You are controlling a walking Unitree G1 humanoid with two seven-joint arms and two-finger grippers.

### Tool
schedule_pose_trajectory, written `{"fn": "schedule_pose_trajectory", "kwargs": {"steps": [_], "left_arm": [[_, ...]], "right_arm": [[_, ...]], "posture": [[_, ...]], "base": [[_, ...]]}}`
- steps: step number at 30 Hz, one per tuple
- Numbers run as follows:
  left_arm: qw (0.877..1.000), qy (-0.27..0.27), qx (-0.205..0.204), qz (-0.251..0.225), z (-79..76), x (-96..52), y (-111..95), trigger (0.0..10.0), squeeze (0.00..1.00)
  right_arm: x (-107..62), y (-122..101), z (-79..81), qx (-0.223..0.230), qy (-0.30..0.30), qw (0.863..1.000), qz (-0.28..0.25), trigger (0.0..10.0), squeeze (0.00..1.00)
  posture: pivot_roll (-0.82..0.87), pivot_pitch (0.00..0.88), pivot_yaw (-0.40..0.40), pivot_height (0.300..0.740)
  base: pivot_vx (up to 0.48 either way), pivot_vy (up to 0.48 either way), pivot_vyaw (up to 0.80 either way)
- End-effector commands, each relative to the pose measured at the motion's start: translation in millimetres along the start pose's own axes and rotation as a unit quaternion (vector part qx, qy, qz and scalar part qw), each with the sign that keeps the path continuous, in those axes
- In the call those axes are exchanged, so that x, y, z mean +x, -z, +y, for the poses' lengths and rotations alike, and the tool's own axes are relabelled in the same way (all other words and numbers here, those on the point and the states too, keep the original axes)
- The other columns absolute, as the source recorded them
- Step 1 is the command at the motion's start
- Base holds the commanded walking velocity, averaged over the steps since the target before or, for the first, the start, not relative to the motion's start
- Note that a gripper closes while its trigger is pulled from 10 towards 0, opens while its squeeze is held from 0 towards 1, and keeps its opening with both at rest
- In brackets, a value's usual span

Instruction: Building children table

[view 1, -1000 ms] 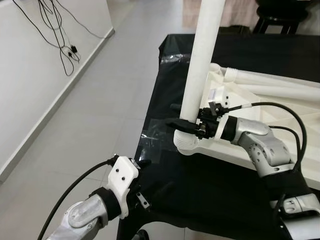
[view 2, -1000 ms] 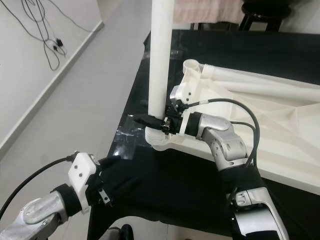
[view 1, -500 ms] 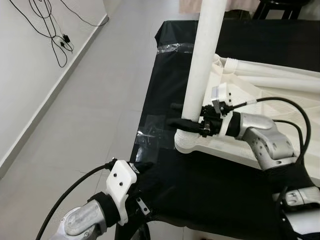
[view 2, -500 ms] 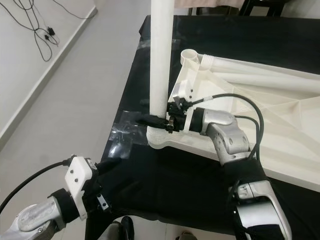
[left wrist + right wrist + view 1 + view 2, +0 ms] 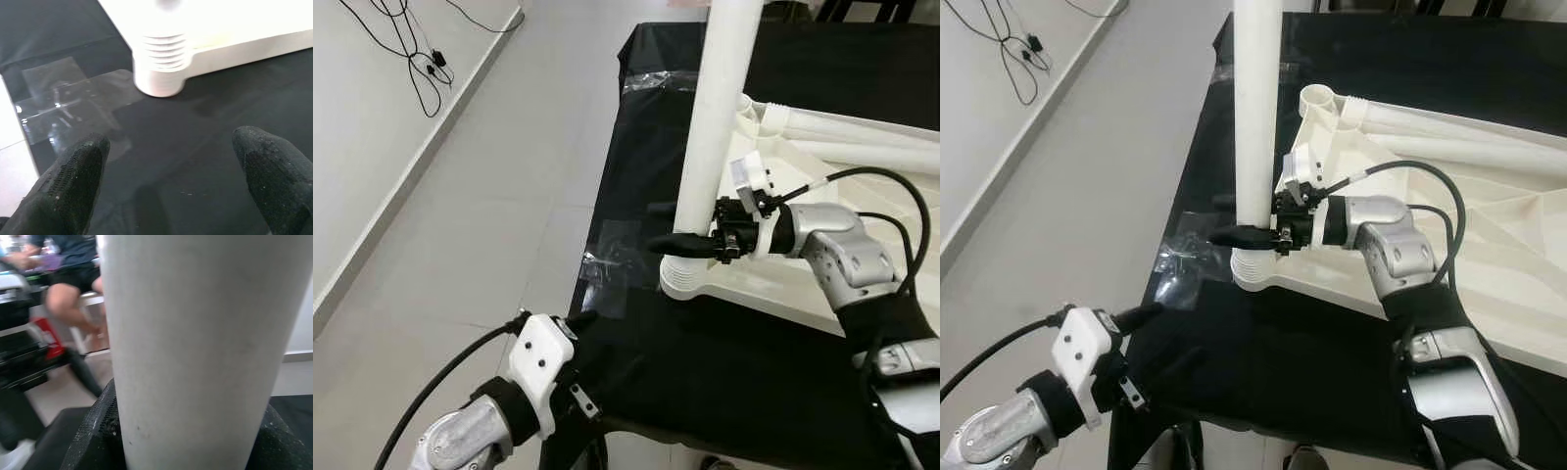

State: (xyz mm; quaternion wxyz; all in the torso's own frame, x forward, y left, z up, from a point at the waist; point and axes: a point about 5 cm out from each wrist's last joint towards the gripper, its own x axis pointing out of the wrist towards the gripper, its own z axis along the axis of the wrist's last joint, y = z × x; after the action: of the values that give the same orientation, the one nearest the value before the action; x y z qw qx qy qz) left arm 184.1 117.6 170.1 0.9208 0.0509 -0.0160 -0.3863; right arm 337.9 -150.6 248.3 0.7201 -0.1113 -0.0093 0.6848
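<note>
Right gripper (image 5: 677, 227) clamping upright leg (image 5: 713, 137)

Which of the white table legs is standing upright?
The leg gripped by the right gripper, set in the corner socket. The other legs lie flat on the tabletop.

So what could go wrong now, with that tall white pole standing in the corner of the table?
The right gripper clasps the upright table leg only near its base, just above the ribbed corner socket, so the long leg might lean or bind. The upturned white tabletop lies close to the edge of the black cloth, so pushing could slide it. The left gripper is open above the cloth, bracing nothing.
</note>
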Motion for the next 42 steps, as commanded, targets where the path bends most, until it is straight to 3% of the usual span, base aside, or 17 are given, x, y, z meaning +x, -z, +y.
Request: {"fn": "schedule_pose_trajectory", "kwargs": {"steps": [1,10,15,20,25,28,36,42], "left_arm": [[1.000,-0.006,0.011,0.011,0.6,-4.5,2.2,10.0,0.00],[1.000,-0.011,0.008,0.012,0.9,-5.5,2.2,10.0,0.00],[1.000,-0.013,0.004,0.012,1.2,-4.9,3.2,10.0,0.00],[1.000,-0.012,-0.003,0.009,2.0,-2.5,5.1,10.0,0.00],[1.000,-0.013,-0.012,0.005,4.8,1.2,7.4,10.0,0.00],[1.000,-0.013,-0.015,0.003,6.3,2.2,7.8,10.0,0.00],[1.000,-0.011,-0.018,-0.001,10.4,5.3,9.0,10.0,0.00],[1.000,-0.011,-0.017,-0.001,12.5,6.5,10.5,10.0,0.00]], "right_arm": [[7.1,12.1,6.0,0.016,-0.057,0.997,0.040,10.0,0.00],[17.9,-4.7,0.3,-0.033,-0.091,0.994,0.060,10.0,0.00],[23.8,-8.0,2.2,-0.051,-0.075,0.995,0.043,10.0,0.00],[20.6,-1.9,7.5,-0.026,-0.004,1.000,-0.007,10.0,0.00],[8.2,-3.1,15.8,-0.026,0.098,0.994,-0.050,10.0,0.00],[4.5,-2.1,19.6,-0.031,0.127,0.990,-0.051,10.0,0.00],[0.7,0.0,29.0,-0.034,0.164,0.984,-0.055,10.0,0.00],[1.6,4.7,37.1,-0.034,0.151,0.987,-0.044,10.0,0.00]], "posture": [[0.09,0.333,0.055,0.740],[0.09,0.336,0.058,0.740],[0.08,0.335,0.056,0.740],[0.06,0.329,0.051,0.740],[0.03,0.317,0.052,0.740],[0.02,0.311,0.056,0.740],[0.01,0.289,0.066,0.740],[0.01,0.278,0.068,0.740]], "base": [[0.000,0.000,0.00],[0.000,0.000,0.00],[0.000,0.000,0.00],[0.000,0.000,0.00],[0.000,0.000,0.00],[0.000,0.000,0.00],[0.000,0.000,0.00],[0.000,0.000,0.00]]}}
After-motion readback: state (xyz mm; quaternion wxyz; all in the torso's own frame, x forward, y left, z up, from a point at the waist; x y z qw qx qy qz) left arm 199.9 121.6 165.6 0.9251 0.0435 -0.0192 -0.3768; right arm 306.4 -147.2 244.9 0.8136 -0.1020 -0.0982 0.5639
